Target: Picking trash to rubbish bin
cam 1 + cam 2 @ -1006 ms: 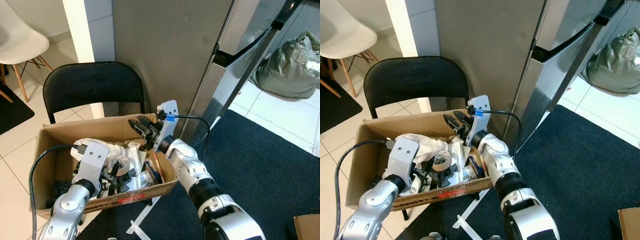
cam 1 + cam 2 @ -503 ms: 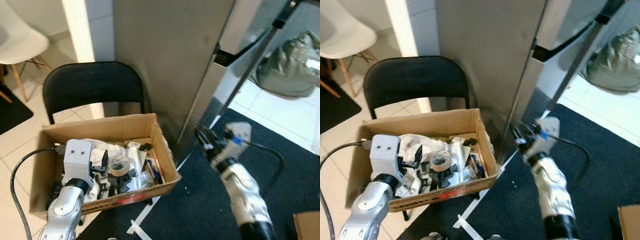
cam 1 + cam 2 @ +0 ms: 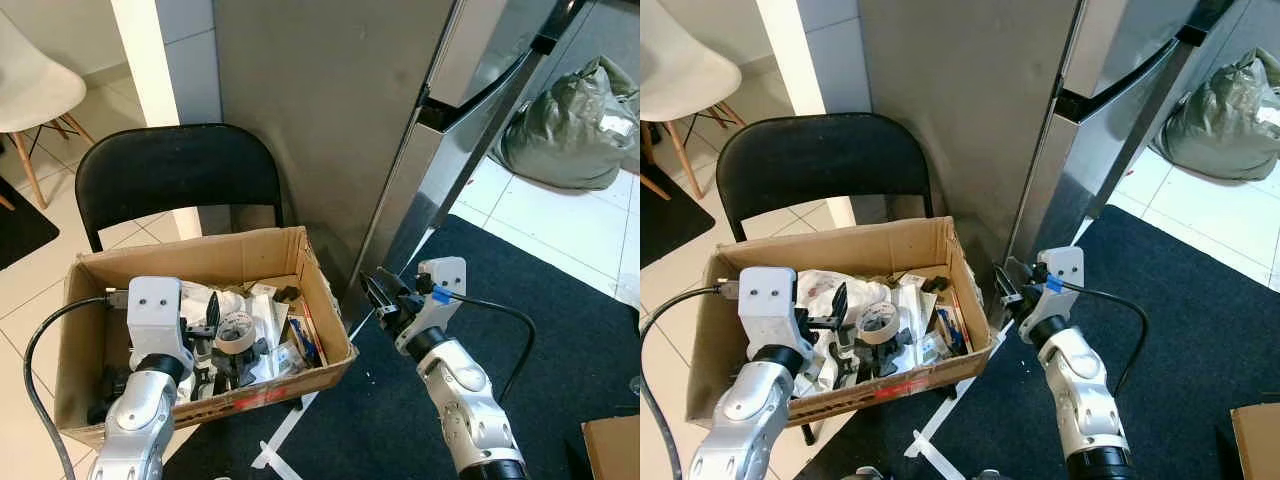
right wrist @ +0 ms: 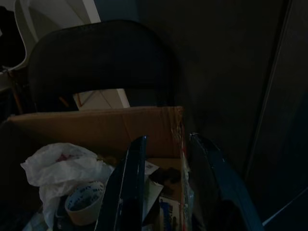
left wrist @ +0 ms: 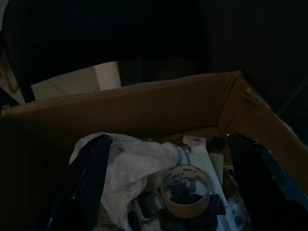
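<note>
Brown cardboard box (image 3: 300,262), black chair (image 3: 175,170)

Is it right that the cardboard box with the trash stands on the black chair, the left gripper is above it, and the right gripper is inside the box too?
Not quite. The right gripper is outside the cardboard box, beside its right wall; the left eye view shows this.

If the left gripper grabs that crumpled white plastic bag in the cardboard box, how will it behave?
The white plastic bag looks thin and crumpled, so it is probably floppy and light. It lies among other trash beside the tape roll, so it might drag neighbours along. The left gripper hovers open over it in the cardboard box.
</note>
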